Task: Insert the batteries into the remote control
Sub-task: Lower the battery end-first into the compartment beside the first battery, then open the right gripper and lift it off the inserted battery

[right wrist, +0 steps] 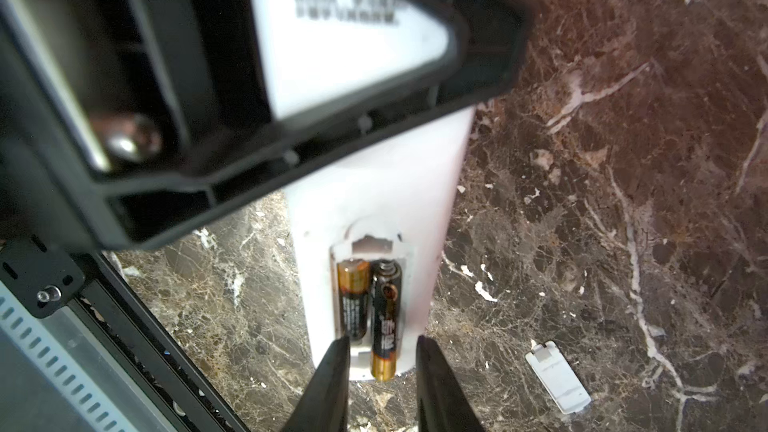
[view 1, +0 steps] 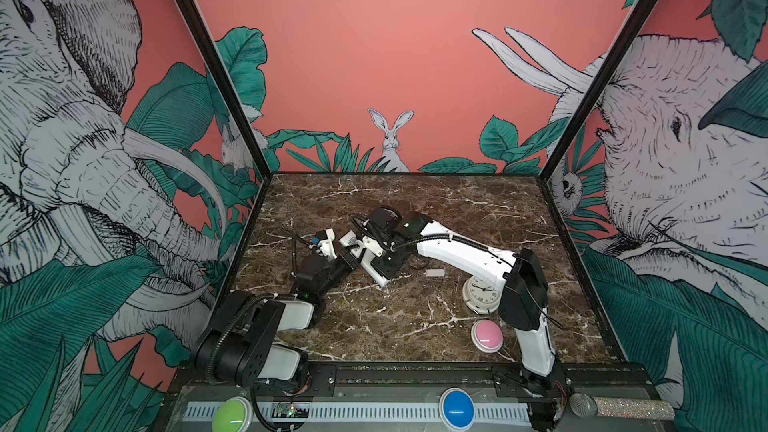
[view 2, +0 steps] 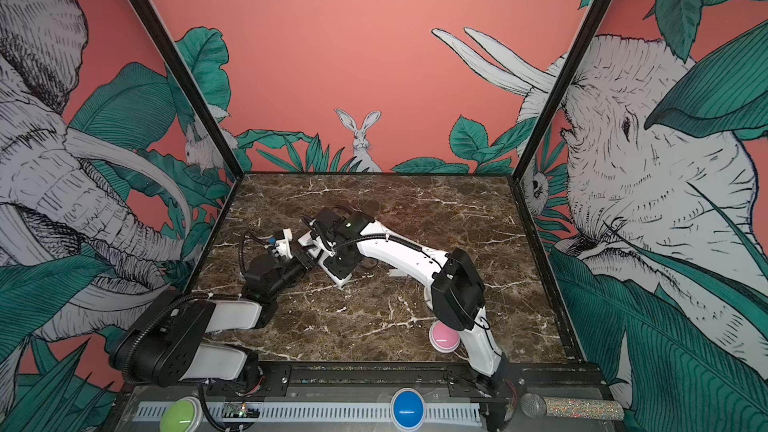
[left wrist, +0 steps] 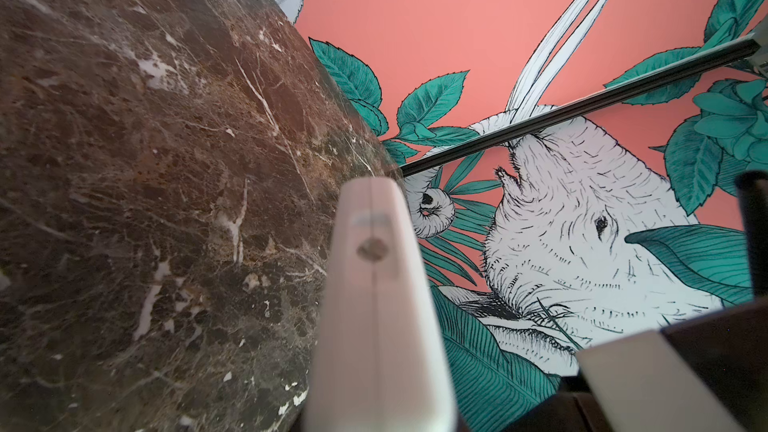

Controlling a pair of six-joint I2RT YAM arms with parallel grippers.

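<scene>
Right end effector (right wrist: 382, 340), spread, straddles the battery (right wrist: 385, 317) end; remote control (right wrist: 374, 184), pinched by left end effector (view 1: 348, 258), runs up-frame.

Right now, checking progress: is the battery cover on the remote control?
No, the battery cover lies on the table, apart from the remote control, whose compartment is open.

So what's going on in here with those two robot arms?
They're fitting batteries into a remote. The left claw grips the white remote with its back showing. Two batteries lie side by side in the open compartment, and the right claw hangs open right over them. One battery may not be fully seated. The small white cover lies loose on the table.
</scene>
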